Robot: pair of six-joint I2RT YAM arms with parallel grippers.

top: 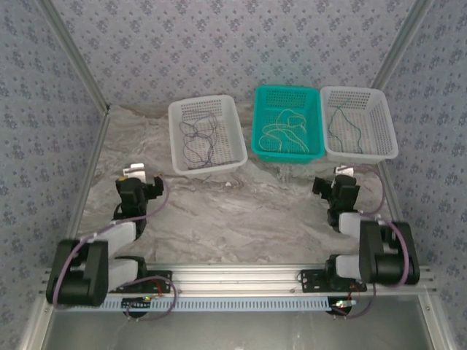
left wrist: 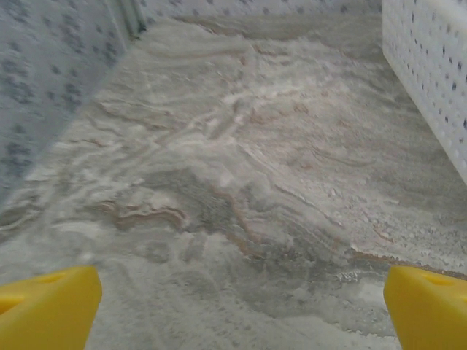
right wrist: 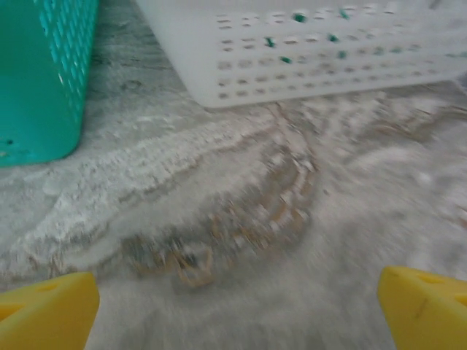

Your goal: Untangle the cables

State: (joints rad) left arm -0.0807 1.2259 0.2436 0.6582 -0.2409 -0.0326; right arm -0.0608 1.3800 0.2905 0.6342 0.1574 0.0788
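The cables lie apart in three baskets at the back of the table. A dark purple cable [top: 198,140] loops in the left white basket [top: 175,142]. A whitish-cream cable [top: 284,131] curls in the teal basket [top: 257,124]. A green cable [top: 343,125] lies in the right white basket [top: 390,131]; green bits of that cable [right wrist: 299,17] show through the basket's wall [right wrist: 306,65]. My left gripper [top: 140,173] stands open over bare table, its yellow fingertips [left wrist: 47,310] wide apart. My right gripper [top: 341,173] is open too, its fingertips [right wrist: 423,313] holding nothing.
A marbled grey tabletop [top: 241,211] spreads between the arms and the baskets. Patterned walls and metal frame rails [top: 87,168] close in the left, right and back. The teal basket's wall [right wrist: 40,80] stands close ahead-left of my right gripper.
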